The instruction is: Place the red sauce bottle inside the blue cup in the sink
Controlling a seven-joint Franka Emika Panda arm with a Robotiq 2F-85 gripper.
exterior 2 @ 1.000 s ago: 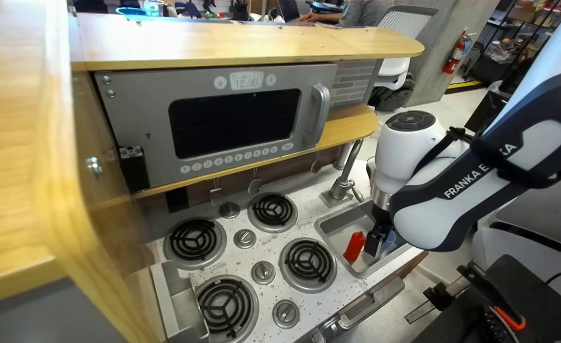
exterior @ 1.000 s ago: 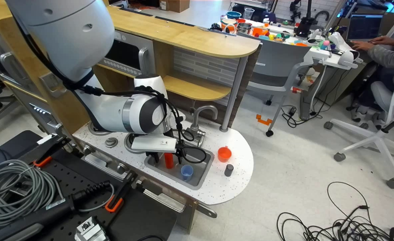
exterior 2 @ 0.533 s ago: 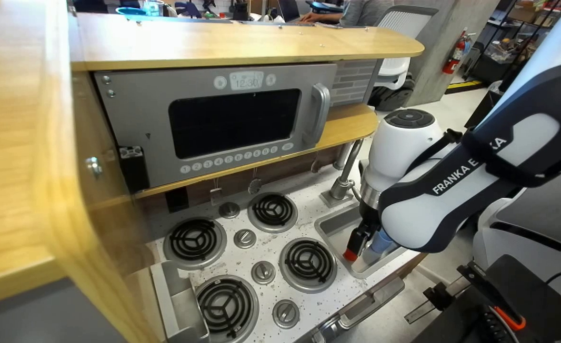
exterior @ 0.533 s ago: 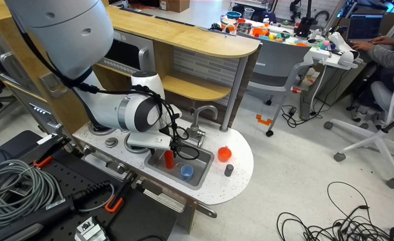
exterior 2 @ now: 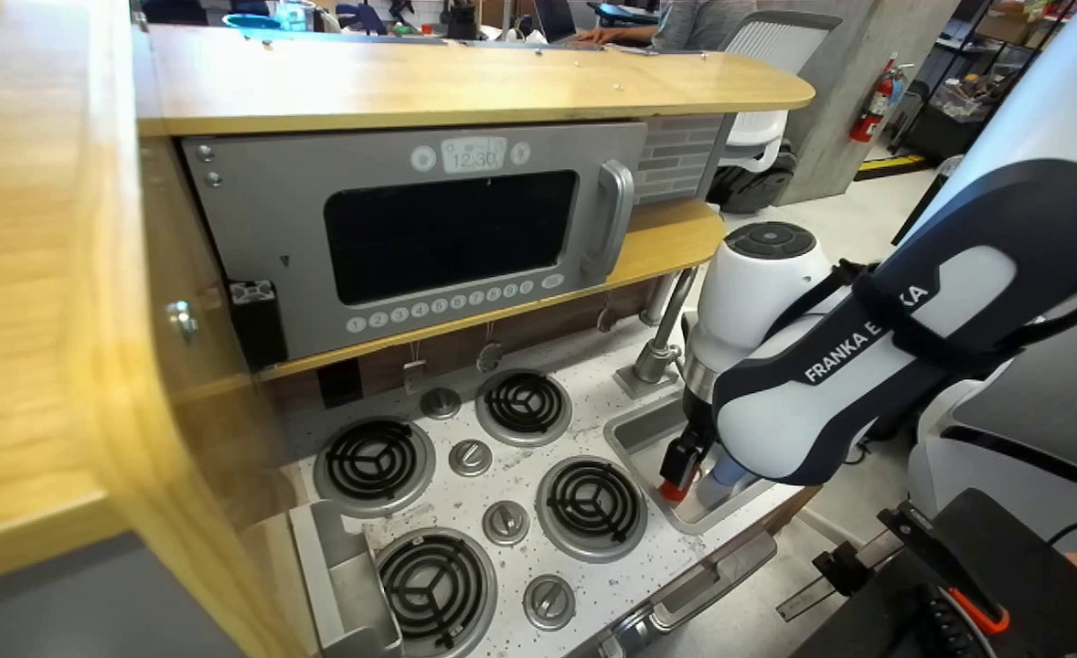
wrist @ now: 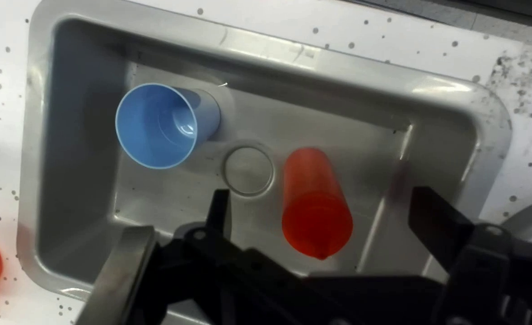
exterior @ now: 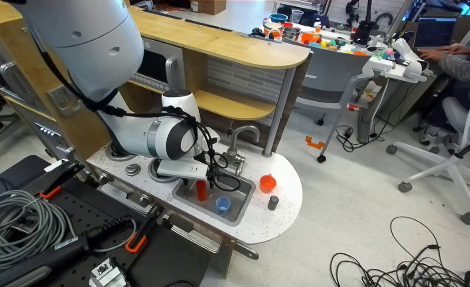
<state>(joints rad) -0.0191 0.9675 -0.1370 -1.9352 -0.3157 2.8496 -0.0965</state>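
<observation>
- standing upright on the sink [wrist: 270, 47] floor, the red sauce bottle [wrist: 315, 203] is toward the basin's three o'clock side in the wrist view.
- spread wide, the gripper [wrist: 321, 192] has hold of nothing; in the same view its fingers [wrist: 433, 216] lie at nine and three o'clock of the bottle, a gap on each side. whether they are level with it cannot be told.
- at ten o'clock of the bottle stands the blue cup [wrist: 166, 126], mouth up, inside the basin and apart from the bottle.
- between the two is a round drain [wrist: 249, 171].
- in an exterior view, a curved faucet [exterior: 233, 145] rises at one o'clock of the sink.
- on the speckled white counter [exterior: 285, 169], a round red-orange vessel [exterior: 267, 183] sits at three o'clock of the sink, with a dark grey cylinder [exterior: 273, 202] near it, between five and six o'clock.
- in an exterior view, four round burners [exterior 2: 593, 505] spread toward nine o'clock of the sink; at twelve o'clock of them is a grey oven [exterior 2: 452, 238].
</observation>
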